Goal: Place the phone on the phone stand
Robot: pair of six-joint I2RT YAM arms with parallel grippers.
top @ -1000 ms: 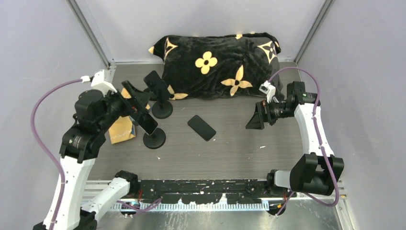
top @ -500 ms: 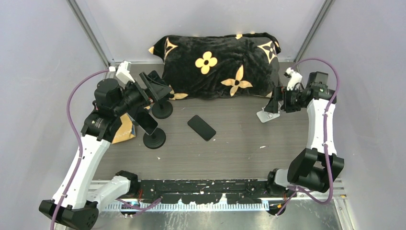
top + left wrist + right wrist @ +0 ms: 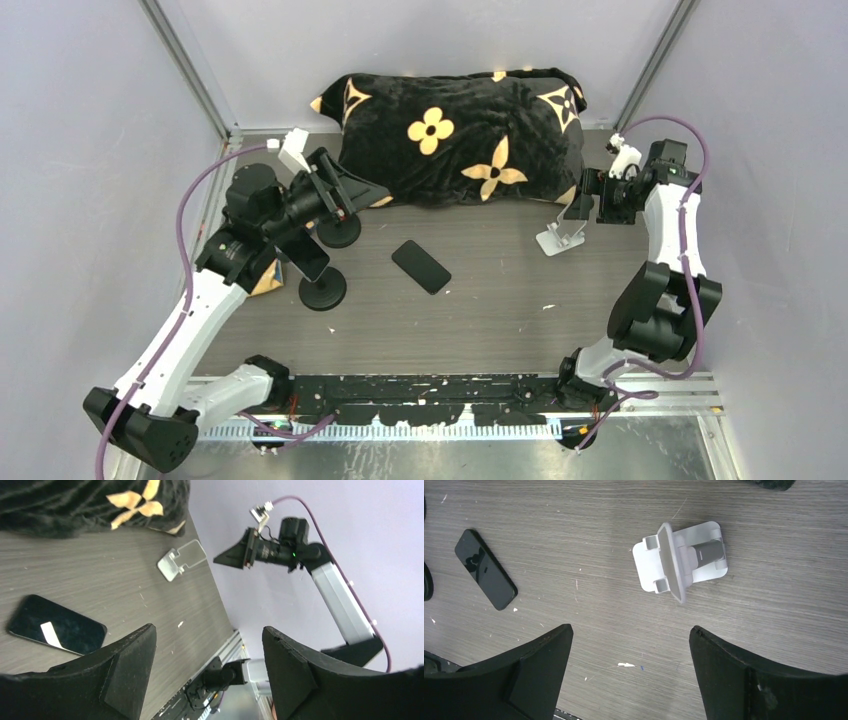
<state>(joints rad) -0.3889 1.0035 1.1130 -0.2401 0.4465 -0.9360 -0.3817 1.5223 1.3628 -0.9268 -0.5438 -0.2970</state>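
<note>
Open table [image 3: 480,310] around the phone [image 3: 421,266] — round-based stands [image 3: 323,291] crowd its left.

A black plush blanket [image 3: 450,140] with tan flower shapes lies bunched along the far edge of the grey wood-grain table [image 3: 480,310]. To its left stand two black round-based stands, one [image 3: 340,232] near the blanket's corner and the other [image 3: 323,291] closer in and carrying a tilted dark slab. A tan paper [image 3: 267,283] shows partly just left of the nearer stand. White specks [image 3: 548,306] dot the tabletop.
</note>
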